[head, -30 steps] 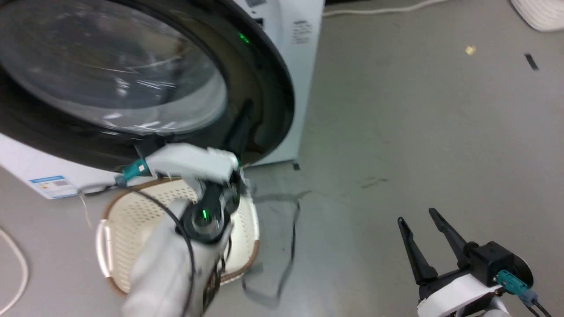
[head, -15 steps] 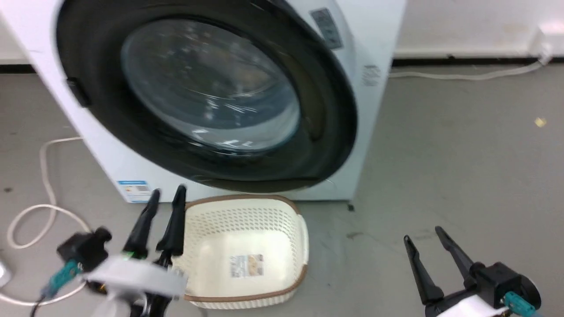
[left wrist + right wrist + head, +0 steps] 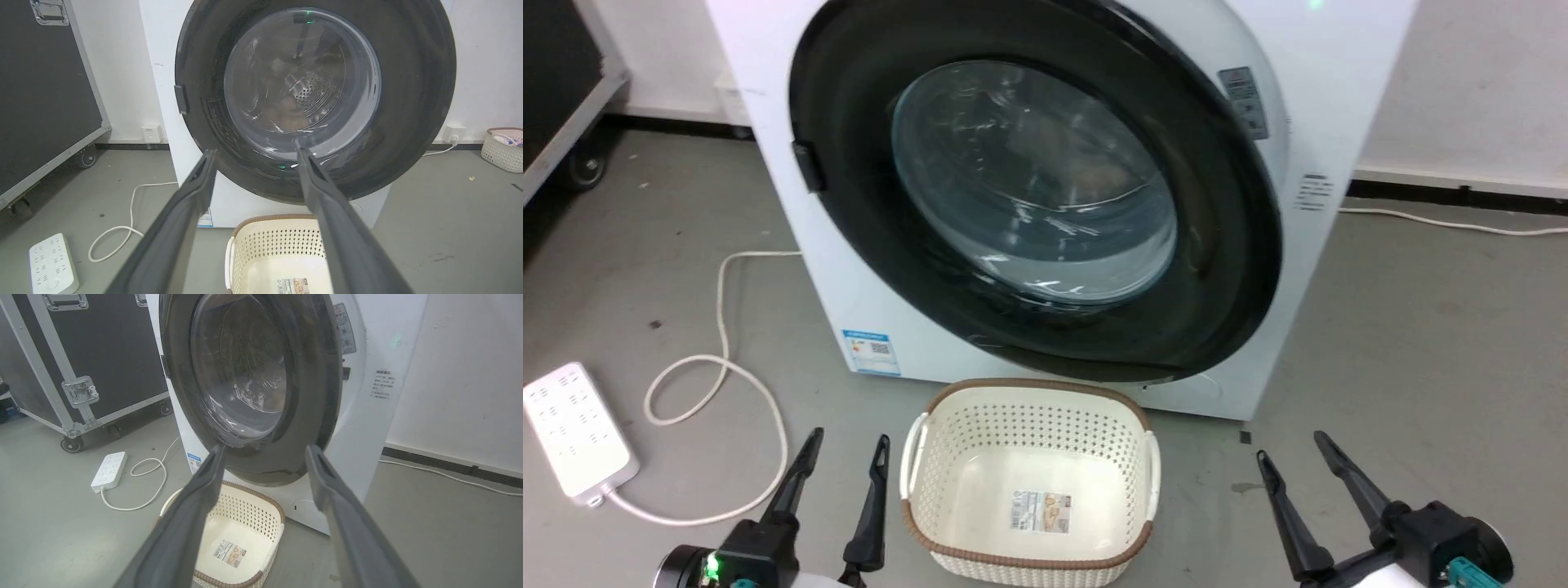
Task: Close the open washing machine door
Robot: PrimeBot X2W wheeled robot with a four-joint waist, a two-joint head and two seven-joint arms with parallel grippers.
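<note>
Two grippers sat low in my head view, the left gripper (image 3: 849,437) and the right gripper (image 3: 1290,447), each with its long fingers spread apart and nothing between them. The washing machine door (image 3: 1033,180) stood partly open at the front of the washing machine (image 3: 1339,98), ahead of both grippers and apart from them. A cream basket (image 3: 1029,385) stood on the floor just before the machine, between the grippers, and a white power strip (image 3: 576,429) lay off to the left

Left tool (image 3: 849,436), right tool (image 3: 1290,446): long dark tapered fingers (image 3: 1289,514), black housings (image 3: 1433,510).
</note>
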